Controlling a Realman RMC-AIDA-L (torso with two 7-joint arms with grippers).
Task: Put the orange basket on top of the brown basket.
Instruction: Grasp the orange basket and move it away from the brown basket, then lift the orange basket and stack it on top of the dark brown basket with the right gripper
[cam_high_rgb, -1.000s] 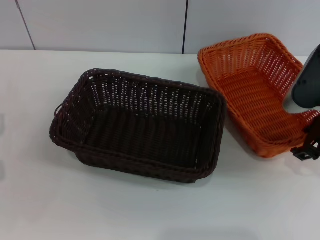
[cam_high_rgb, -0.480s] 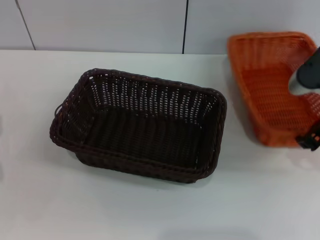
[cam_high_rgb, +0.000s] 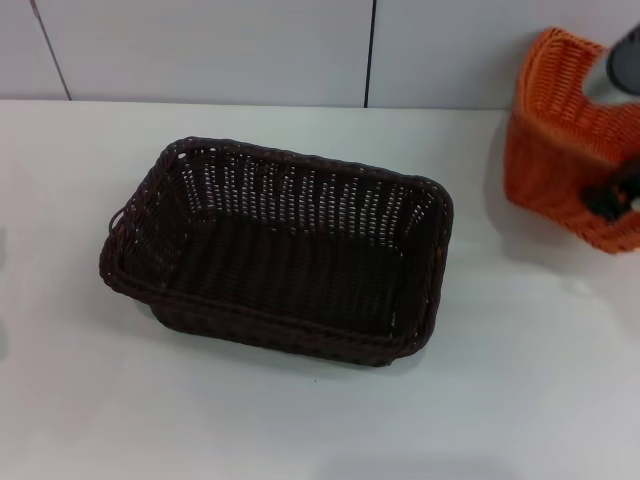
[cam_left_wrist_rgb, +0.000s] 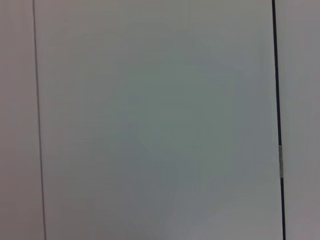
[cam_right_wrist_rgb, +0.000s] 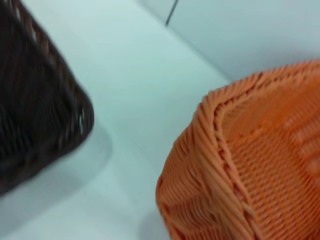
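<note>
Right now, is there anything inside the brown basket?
No. The brown basket holds nothing; its woven bottom shows. The orange basket is lifted and tilted off to the right at the right gripper.

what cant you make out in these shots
- Right end effector: head view, cut off by the picture's right edge; its hold on the bright orange woven basket is unclear.
- Orange basket: cut off by the edge in the head view and in the right wrist view.
- Very dark brown woven basket: right wrist view shows one blurred corner only.
- Left end effector: not in any view; the left wrist view shows only a wall.
</note>
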